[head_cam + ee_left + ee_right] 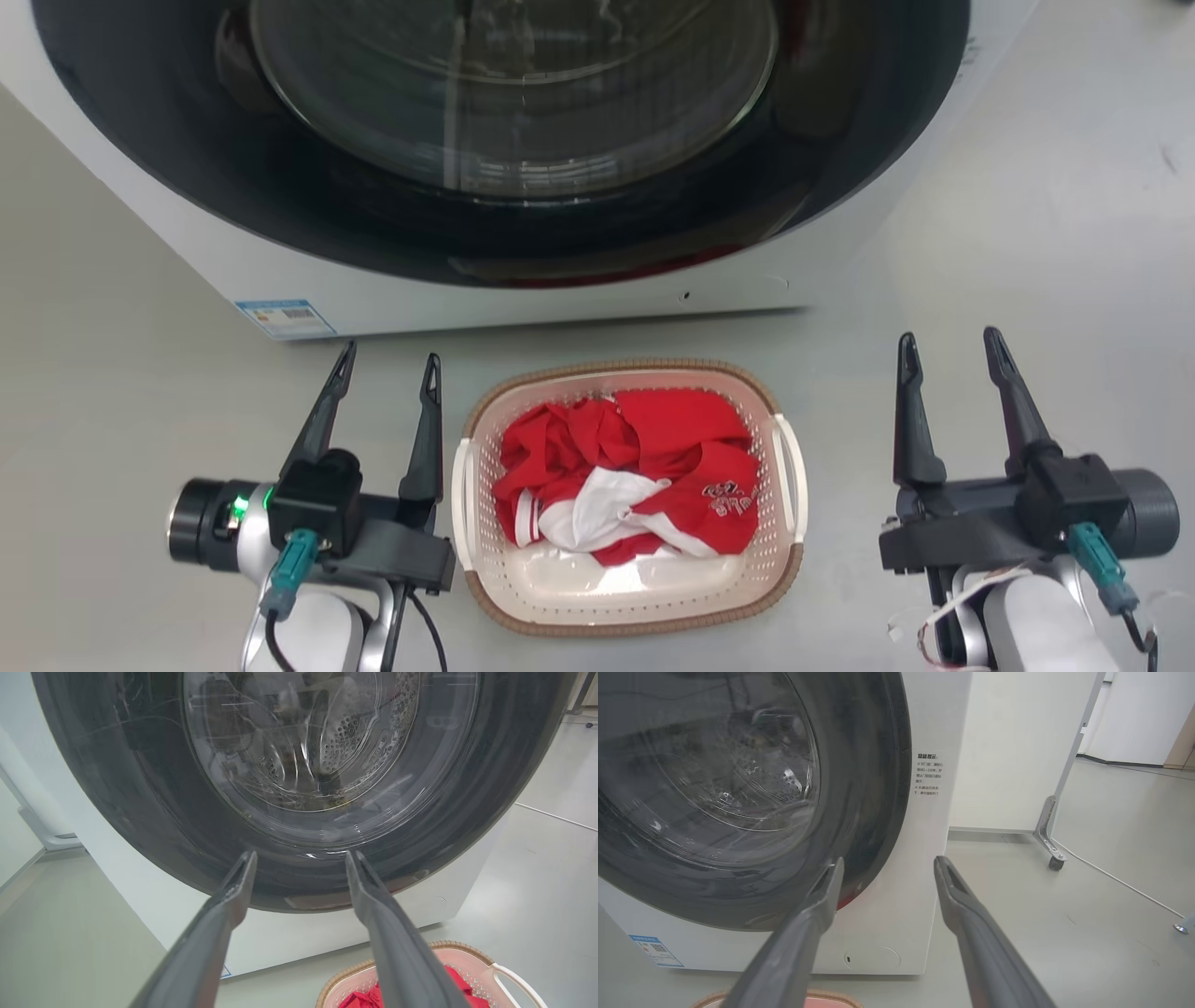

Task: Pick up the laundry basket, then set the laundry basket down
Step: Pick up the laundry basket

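The laundry basket (621, 366) stands on the grey floor (112, 392) just in front of the washing machine (523, 289), below its round glass door (513, 93), which is closed. Inside the basket lies a crumpled heap of red clothes (653, 439) with a white piece (607, 509) folded through it. The heap covers the half nearer the machine, and the perforated bottom shows bare at the other end. A white handle (459, 490) runs along the basket's left side and another (794, 476) along its right.

The left claw (389, 357) hovers just beside the left handle with its two fingers apart and nothing between them. The right claw (948, 338) is off to the basket's right, further from it, its fingers also spread and empty.

In the left wrist view the left claw (301, 855) points at the door, with the basket (467, 963) low on the right. In the right wrist view the right claw (889, 860) points at the machine's lower corner, and the basket (831, 1002) just shows at the bottom edge.
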`<state>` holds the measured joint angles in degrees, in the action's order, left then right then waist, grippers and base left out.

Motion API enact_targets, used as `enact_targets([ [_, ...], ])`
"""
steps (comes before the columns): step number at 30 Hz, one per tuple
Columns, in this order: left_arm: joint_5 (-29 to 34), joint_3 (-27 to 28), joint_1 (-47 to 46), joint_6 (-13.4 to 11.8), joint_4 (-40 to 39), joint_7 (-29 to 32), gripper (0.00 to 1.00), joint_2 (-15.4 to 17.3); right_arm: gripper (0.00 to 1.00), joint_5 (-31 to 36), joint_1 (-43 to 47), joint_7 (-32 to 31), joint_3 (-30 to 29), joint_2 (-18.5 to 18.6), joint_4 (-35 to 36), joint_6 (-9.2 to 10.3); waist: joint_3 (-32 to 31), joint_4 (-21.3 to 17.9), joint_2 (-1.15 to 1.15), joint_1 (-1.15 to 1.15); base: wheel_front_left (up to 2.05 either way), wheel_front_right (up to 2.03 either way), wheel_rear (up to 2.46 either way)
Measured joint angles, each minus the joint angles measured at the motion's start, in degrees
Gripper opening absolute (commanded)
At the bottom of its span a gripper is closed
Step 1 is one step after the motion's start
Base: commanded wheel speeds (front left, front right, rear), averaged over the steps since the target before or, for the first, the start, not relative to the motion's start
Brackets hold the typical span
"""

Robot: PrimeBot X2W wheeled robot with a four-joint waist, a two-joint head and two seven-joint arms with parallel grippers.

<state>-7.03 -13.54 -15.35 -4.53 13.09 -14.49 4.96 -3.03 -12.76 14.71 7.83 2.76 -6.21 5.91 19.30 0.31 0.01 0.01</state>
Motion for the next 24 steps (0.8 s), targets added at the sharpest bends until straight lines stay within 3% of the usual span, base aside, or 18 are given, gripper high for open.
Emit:
enact_targets([
  [24, -0.54, 0.02, -15.88, 1.02, 12.51, -0.01, 1.00, -1.66, 1.00, -0.55, -17.04, 0.00, -0.27, 0.44, -15.72, -2.42, 19.49, 0.52, 0.00, 0.00, 0.00, 0.00, 0.00],
])
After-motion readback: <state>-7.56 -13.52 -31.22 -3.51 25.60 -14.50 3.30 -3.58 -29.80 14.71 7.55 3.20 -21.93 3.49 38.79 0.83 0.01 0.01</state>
